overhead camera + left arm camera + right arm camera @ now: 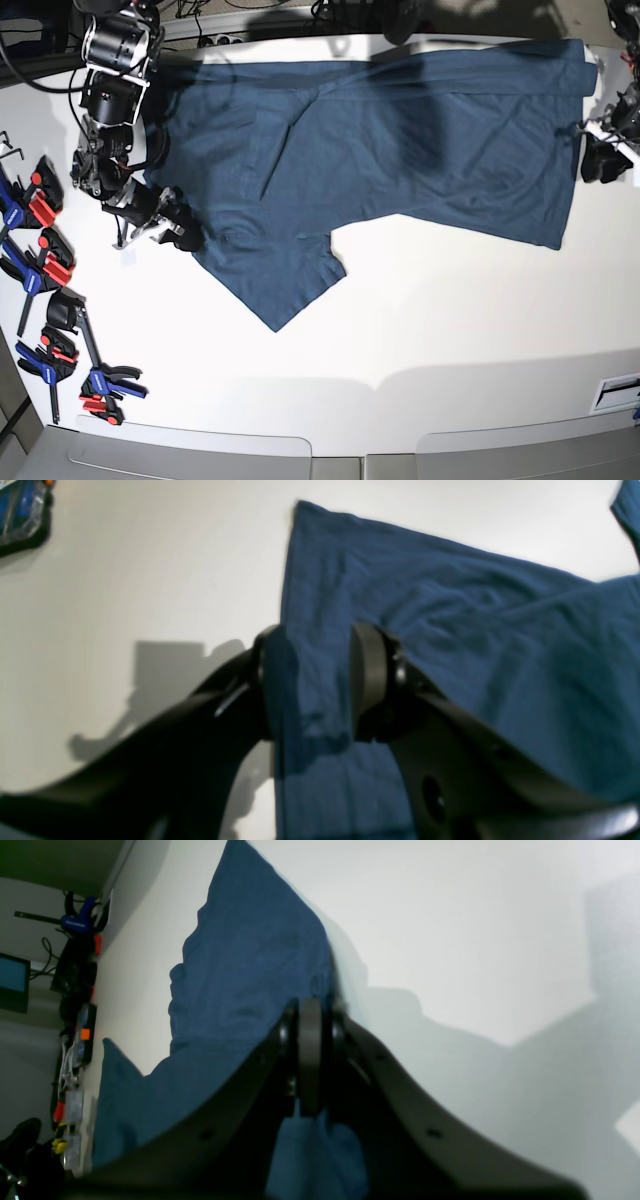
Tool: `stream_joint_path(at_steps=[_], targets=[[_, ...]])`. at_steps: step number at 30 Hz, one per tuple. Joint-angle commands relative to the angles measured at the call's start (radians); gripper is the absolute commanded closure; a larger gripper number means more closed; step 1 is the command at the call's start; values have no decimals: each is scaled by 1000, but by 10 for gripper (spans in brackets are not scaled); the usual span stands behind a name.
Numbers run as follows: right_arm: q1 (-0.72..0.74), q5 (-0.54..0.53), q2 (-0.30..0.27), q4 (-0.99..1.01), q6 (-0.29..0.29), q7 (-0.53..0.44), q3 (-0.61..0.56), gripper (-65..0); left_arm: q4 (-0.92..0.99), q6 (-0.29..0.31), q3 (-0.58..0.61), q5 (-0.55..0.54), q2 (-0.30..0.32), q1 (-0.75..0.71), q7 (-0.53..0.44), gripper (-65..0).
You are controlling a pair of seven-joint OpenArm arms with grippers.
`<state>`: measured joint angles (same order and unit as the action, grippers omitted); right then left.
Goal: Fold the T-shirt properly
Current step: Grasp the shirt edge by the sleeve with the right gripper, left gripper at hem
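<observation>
A white table (420, 330) under bright light, with blue-and-red clamps (45, 265) lying along its edge.

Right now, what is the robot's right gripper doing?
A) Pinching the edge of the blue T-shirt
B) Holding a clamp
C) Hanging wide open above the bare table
A: in the right wrist view the right gripper has its jaws pressed together with the T-shirt cloth caught between them at the shirt's edge.
</observation>
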<state>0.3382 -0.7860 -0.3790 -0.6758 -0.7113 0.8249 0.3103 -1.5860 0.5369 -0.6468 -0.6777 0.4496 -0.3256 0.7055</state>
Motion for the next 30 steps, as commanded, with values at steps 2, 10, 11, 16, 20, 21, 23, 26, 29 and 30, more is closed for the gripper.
stream_joint_path(at_steps=[2, 10, 11, 16, 20, 21, 23, 26, 29, 30], targets=[[8, 0, -8, -3, 13, 12, 2, 0, 71, 2, -5, -12, 32, 49, -19, -197], [8, 0, -8, -3, 13, 10, 2, 0, 467, 3, -5, -37, 111, 246, -26, -204], [8, 0, -8, -3, 13, 10, 2, 0, 504, 7, -5, -51, 121, 270, -25, -216], [8, 0, -5, -3, 13, 10, 2, 0, 643, 25, -5, -61, 143, 375, -26, -259], [8, 0, 3, -3, 13, 9, 2, 0, 734, 25, 46, -59, 142, 443, -41, -259], [8, 0, 4, -3, 13, 9, 2, 0, 755, 25, 74, -56, 142, 457, -50, -259], [8, 0, 5, -3, 13, 9, 2, 0, 798, 25, 143, -57, 141, 489, -64, -259], [8, 1, 5, -3, 13, 10, 2, 0, 841, 24, 251, -57, 138, 534, -80, -259], [8, 0, 5, -3, 13, 10, 2, 0, 856, 24, 331, -56, 126, 573, -77, -259], [8, 1, 5, -3, 13, 10, 2, 0, 856, 24, 350, -57, 120, 580, -74, -259]])
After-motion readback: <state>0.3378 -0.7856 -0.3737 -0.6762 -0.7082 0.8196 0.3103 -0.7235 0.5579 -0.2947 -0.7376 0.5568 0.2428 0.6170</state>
